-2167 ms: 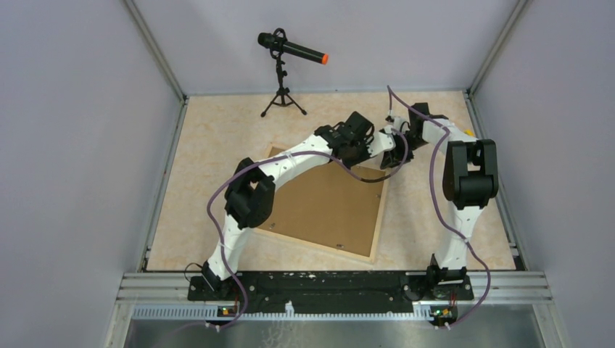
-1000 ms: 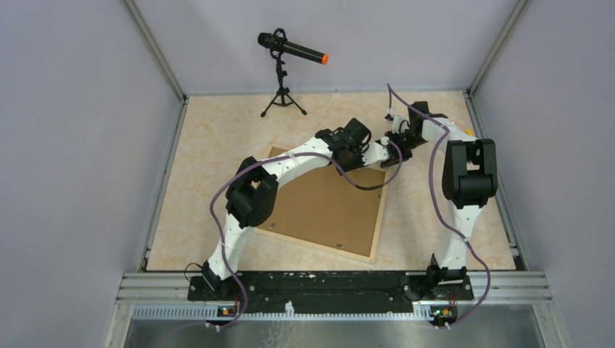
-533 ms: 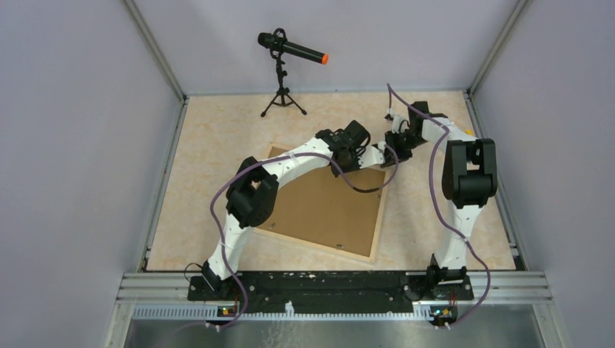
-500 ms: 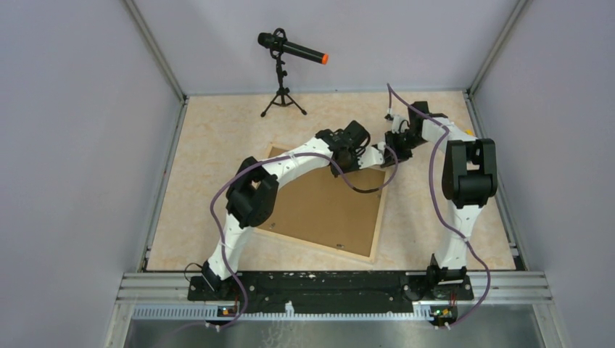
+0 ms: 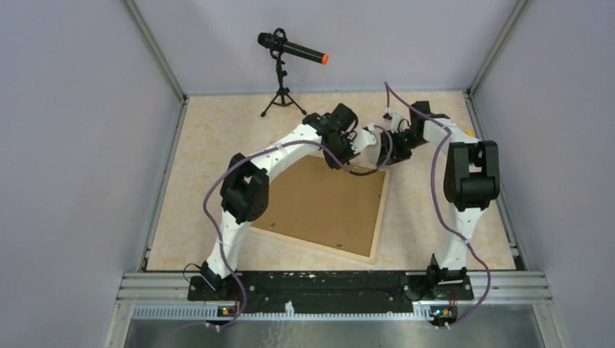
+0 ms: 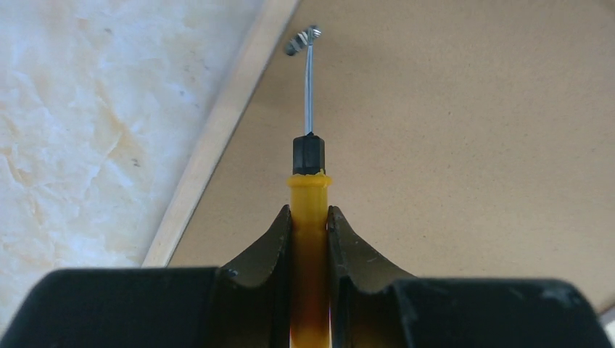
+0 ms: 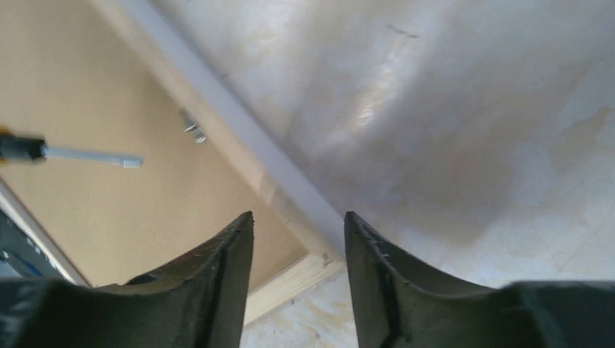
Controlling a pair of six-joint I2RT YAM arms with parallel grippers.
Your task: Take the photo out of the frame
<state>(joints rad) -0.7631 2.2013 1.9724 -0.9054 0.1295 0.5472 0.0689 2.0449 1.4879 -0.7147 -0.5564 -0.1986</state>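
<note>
The frame [image 5: 326, 210] lies face down on the table, its brown hardboard back up, with pale wood sides. The photo is hidden under the backing. My left gripper [image 6: 310, 217] is shut on a yellow-handled screwdriver [image 6: 310, 190]. Its thin metal shaft points toward a small metal tab [image 6: 301, 41] on the backing beside the frame's rim [image 6: 217, 138]. In the top view the left gripper [image 5: 366, 141] is over the frame's far edge. My right gripper [image 7: 297, 225] is open and empty, hovering just above the frame's far right corner [image 7: 312, 261]; it also shows in the top view [image 5: 386, 150].
A microphone on a small tripod [image 5: 283, 54] stands at the back of the table. A purple cable [image 5: 359, 172] hangs over the frame's far edge. Grey enclosure walls stand on three sides. Marbled tabletop [image 7: 450, 109] shows beyond the frame's corner.
My left arm has swung back and to the left, uncovering more of the frame's far edge, with the screwdriver still in its jaws. The right gripper has barely moved.
</note>
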